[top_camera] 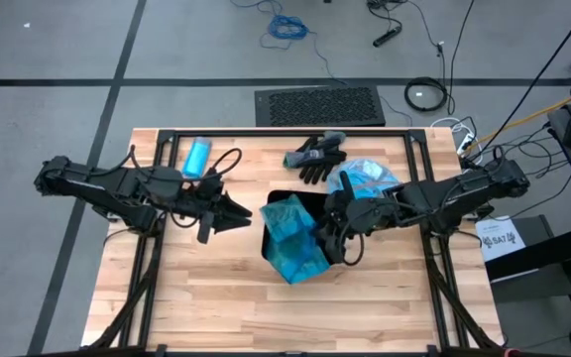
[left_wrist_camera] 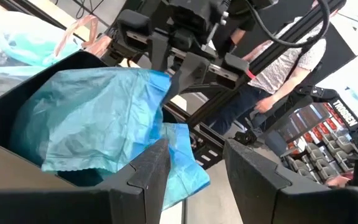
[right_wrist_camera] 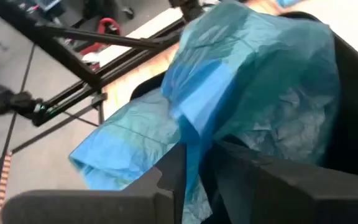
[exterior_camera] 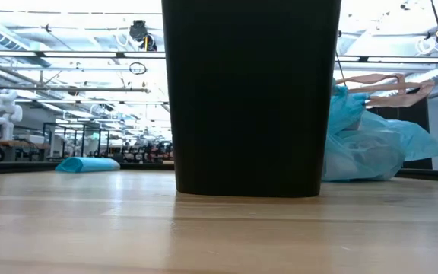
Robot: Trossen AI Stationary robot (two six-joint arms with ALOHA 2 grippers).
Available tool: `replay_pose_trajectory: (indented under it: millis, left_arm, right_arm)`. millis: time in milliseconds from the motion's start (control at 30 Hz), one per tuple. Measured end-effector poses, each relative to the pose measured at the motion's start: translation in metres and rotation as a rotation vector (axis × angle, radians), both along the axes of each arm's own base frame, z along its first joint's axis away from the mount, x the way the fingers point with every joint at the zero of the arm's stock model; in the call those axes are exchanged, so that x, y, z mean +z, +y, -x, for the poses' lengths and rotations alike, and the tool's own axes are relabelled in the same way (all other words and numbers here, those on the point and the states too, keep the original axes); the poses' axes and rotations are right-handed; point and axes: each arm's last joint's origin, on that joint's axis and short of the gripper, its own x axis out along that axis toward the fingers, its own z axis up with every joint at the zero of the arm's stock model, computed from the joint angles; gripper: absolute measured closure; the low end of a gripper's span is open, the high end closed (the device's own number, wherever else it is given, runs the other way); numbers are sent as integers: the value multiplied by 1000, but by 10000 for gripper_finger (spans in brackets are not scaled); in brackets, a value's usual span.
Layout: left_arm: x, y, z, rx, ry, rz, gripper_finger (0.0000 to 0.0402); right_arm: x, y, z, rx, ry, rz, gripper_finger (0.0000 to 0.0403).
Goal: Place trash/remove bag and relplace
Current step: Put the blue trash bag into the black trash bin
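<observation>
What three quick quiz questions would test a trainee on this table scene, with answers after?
1. True or false: the black bin stands upright on the table.
2. Which gripper has blue bag plastic between its fingers: A left, B right?
3. What dark pair lies behind the bin, toward the table's far edge?

Key: 1 true. 2 B, the right gripper pinches the bag; the left gripper is open beside the bin. 3 the black gloves.
</observation>
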Motion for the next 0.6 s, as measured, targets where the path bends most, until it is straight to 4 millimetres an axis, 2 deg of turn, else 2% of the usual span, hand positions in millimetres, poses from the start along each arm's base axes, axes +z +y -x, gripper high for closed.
replay_pose_trajectory:
  millis: [167, 300, 433, 500, 600]
  left_arm:
    - [0, 0, 0, 0, 0, 0, 244]
    - [0, 0, 0, 5, 3, 23, 244]
    - [-2, -1, -6, 22, 13, 93, 244]
    - [-2, -2, -11, 22, -2, 78, 244]
    - [-5, -3, -21, 27, -9, 78, 244]
  right_arm:
    - [-1, -5, 0, -76, 8, 2, 364]
    - [5, -2, -5, 66, -60, -13, 385]
    - [14, -6, -9, 54, -154, -1, 400]
    - [20, -10, -12, 13, -216, 22, 400]
    - [23, -17, -12, -171, -244, 98, 402]
